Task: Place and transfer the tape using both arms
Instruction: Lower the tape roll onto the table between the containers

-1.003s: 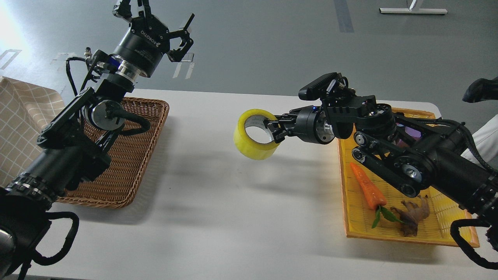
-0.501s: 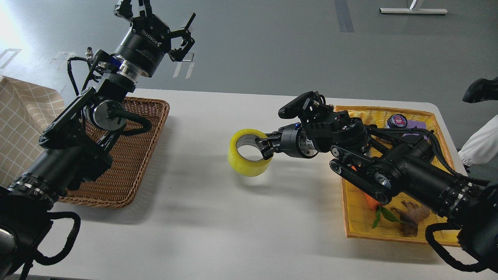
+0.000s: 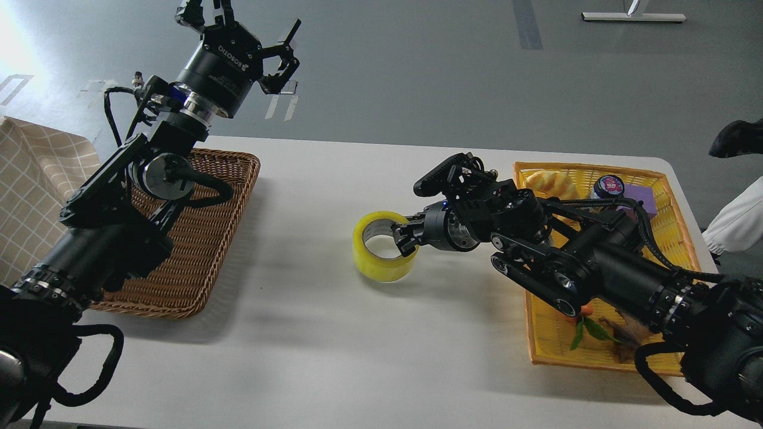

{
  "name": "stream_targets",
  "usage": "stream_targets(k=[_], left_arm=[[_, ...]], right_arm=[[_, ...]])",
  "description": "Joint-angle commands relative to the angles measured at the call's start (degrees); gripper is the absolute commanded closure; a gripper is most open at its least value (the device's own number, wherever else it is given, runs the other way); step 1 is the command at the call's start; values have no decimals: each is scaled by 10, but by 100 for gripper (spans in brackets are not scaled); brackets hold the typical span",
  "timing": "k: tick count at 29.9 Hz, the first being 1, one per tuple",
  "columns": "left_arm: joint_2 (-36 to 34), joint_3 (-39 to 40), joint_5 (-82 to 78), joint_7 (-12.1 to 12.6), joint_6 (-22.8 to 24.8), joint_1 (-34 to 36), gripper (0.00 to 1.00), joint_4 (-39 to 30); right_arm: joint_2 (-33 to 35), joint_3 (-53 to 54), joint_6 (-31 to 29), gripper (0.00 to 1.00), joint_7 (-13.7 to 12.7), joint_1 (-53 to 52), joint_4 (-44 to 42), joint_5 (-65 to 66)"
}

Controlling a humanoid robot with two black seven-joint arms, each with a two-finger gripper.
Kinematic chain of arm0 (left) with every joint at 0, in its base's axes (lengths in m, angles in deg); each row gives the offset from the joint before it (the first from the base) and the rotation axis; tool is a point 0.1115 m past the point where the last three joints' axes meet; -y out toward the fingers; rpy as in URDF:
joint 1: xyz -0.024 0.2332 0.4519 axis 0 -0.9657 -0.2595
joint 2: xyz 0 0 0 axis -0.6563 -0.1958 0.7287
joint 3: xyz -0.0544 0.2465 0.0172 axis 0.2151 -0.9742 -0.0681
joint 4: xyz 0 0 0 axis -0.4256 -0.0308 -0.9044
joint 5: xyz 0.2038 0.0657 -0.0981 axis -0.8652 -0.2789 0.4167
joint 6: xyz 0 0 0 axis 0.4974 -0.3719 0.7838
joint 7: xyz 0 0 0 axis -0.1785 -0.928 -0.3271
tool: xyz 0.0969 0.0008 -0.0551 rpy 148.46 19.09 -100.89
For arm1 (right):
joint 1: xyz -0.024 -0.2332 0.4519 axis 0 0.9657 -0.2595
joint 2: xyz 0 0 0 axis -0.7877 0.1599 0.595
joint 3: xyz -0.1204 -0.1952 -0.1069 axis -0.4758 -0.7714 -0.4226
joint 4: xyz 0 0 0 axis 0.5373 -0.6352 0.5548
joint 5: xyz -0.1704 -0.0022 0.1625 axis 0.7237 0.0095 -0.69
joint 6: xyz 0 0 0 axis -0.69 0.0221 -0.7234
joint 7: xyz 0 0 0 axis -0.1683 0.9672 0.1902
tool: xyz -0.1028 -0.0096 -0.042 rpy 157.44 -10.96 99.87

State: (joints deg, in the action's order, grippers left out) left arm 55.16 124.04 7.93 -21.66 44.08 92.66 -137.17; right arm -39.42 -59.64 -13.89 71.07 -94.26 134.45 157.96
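The tape (image 3: 377,267), a yellow roll with a grey-white core, is at the middle of the white table (image 3: 334,351), tilted slightly and down at the surface. My right gripper (image 3: 404,239) reaches in from the right and is shut on the roll's right wall, one finger inside the core. I cannot tell whether the roll rests on the table. My left gripper (image 3: 250,30) is raised high above the table's far left edge, well away from the tape, with its fingers spread open and empty.
A brown wicker basket (image 3: 208,238) lies at the left under my left arm. A yellow tray (image 3: 548,339) at the right holds a yellow fruit (image 3: 551,182), a dark-lidded jar (image 3: 608,185), a purple item (image 3: 642,204) and green leaves (image 3: 583,331). A checked cloth (image 3: 36,179) is far left.
My right arm has carried the tape from above the table down and slightly left to the surface. The left arm has barely moved.
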Motion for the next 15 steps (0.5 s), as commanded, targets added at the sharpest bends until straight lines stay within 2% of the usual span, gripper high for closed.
stream_targets(k=[1,14,15], left_arm=[[0,0,1,0,0,0,2,-1],[0,0,1,0,0,-1,2,-1],[0,0,1,0,0,0,2,-1]], right_arm=[[0,-26,0,100,0,-8,-10,0],[0,-28,0,100,-1,-8,-19,-2],[0,-28,0,97,0,-8,-19,-3]])
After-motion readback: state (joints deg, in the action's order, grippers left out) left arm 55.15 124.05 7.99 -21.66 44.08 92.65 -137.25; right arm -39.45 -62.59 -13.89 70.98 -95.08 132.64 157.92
